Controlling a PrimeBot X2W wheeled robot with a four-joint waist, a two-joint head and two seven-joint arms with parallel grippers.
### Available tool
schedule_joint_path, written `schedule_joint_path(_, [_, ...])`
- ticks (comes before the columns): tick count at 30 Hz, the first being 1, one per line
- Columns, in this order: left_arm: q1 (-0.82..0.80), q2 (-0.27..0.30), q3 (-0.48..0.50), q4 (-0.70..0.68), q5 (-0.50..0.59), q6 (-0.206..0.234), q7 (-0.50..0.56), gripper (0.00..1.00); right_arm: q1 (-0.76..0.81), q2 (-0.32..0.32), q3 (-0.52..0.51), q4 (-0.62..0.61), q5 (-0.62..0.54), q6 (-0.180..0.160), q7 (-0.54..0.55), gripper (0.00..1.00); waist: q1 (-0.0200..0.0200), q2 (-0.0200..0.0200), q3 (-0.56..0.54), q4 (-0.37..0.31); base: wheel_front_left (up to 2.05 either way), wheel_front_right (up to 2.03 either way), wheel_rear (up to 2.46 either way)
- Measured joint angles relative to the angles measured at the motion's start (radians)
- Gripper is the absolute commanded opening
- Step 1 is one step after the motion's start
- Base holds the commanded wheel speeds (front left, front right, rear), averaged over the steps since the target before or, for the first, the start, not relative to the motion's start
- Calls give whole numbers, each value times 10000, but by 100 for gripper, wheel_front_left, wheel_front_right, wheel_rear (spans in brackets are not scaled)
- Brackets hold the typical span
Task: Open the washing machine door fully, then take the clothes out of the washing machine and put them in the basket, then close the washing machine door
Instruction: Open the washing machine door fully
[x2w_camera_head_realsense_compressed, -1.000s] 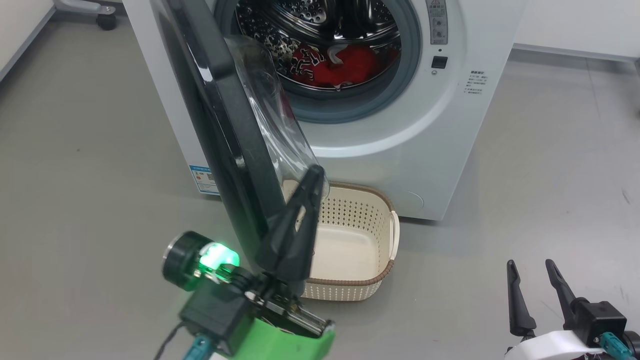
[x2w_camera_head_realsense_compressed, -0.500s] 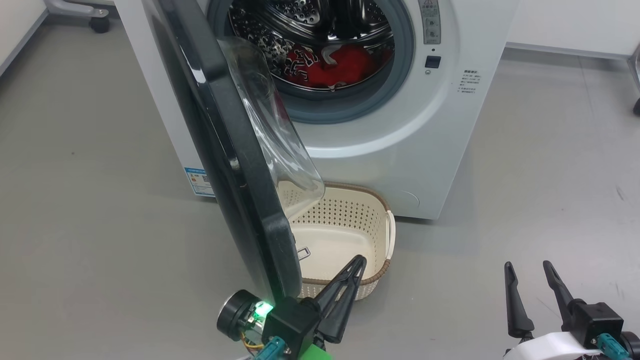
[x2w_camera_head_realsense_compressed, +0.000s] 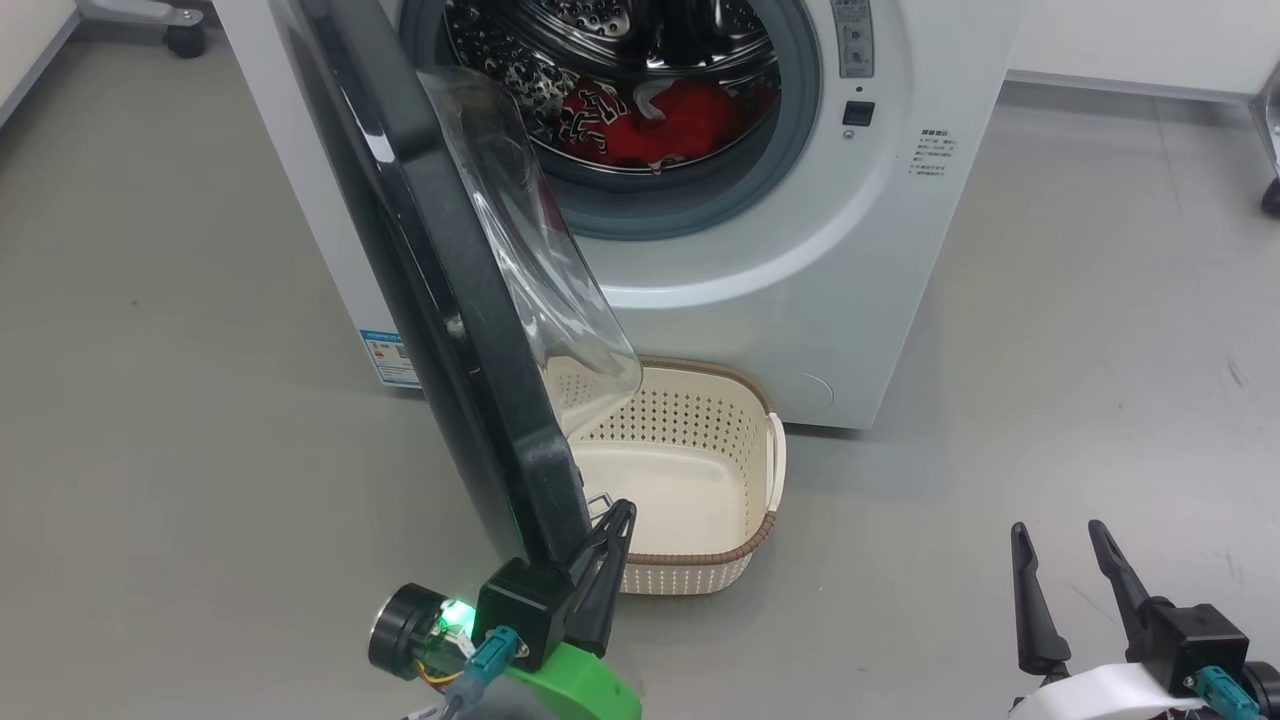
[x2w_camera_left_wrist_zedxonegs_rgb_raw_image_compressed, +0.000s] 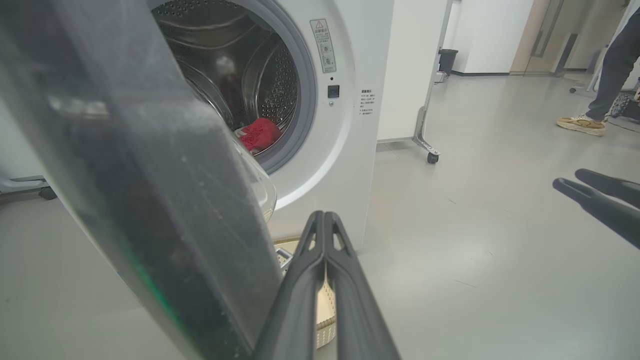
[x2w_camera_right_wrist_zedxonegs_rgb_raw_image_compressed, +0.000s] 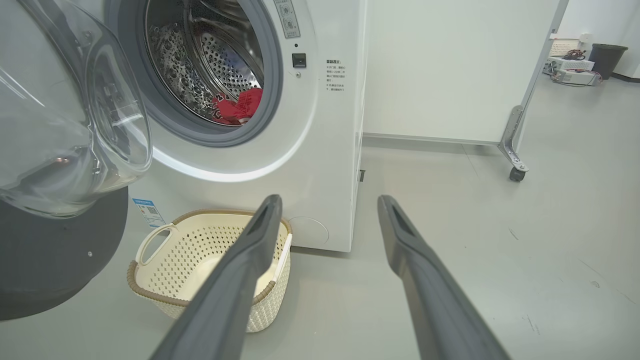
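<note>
Washing machine door (x2w_camera_head_realsense_compressed: 440, 280) stands ajar, edge-on to the head camera, its glossy black rim slanting down to the left hand (x2w_camera_head_realsense_compressed: 622, 510). That hand's two dark fingers are pressed together on nothing, just beside the rim's lower edge; whether they touch it I cannot tell. Past them the basket (x2w_camera_head_realsense_compressed: 700, 372) sits on the floor (x2w_camera_head_realsense_compressed: 200, 450). It is cream perforated plastic with a brown woven-look rim, its long axis along the front of the white washing machine (x2w_camera_head_realsense_compressed: 800, 300), partly under the door's clear bulging glass bowl (x2w_camera_head_realsense_compressed: 530, 250). The door blocks the left hand from the perforated steel drum (x2w_camera_head_realsense_compressed: 600, 30), where the red clothes (x2w_camera_head_realsense_compressed: 690, 120) lie. The right hand (x2w_camera_head_realsense_compressed: 1058, 530), well apart, is spread wide, holding nothing.
</note>
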Motion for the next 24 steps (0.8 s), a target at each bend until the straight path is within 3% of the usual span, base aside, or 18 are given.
schedule_joint_path(24, [-51, -84, 516, 673, -96, 84, -527, 0, -6, 10, -316, -38, 0, 123, 0, 100, 0, 0, 255, 381, 0, 0, 0])
